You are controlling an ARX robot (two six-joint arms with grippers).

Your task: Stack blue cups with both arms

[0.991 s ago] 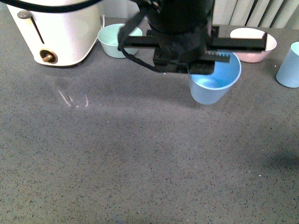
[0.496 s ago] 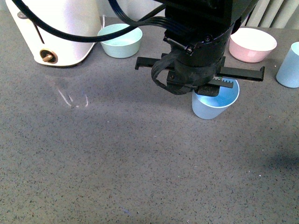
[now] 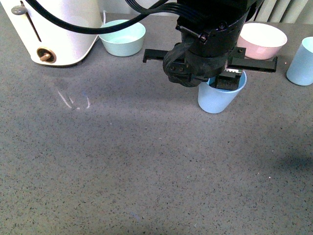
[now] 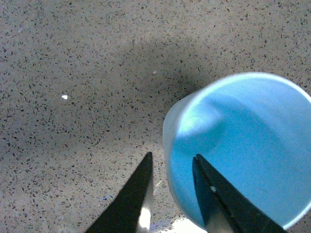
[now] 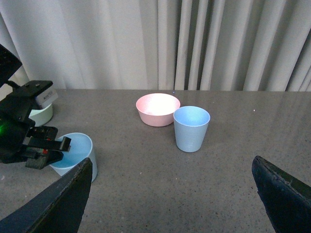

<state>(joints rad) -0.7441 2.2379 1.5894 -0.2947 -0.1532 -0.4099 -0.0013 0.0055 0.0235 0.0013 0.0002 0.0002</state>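
A light blue cup [image 3: 220,98] stands upright on the grey table. My left gripper [image 3: 227,81] is open over its rim. In the left wrist view one finger [image 4: 214,194] is inside the cup [image 4: 243,145] and the other is outside its wall. The left gripper [image 4: 172,160] straddles the rim. A second blue cup [image 3: 301,61] stands at the far right edge, also in the right wrist view [image 5: 191,128]. My right gripper [image 5: 170,194] is open and empty, well short of that cup. The first cup shows there too [image 5: 80,155].
A white toaster [image 3: 49,29] stands at the back left. A mint-green bowl [image 3: 122,38] sits beside it. A pink bowl [image 3: 261,39] sits behind the left gripper, close to the second cup. Curtains hang behind the table.
My left gripper has come down and nearer over the cup, and its finger now sits inside the rim. The view has shifted slightly.
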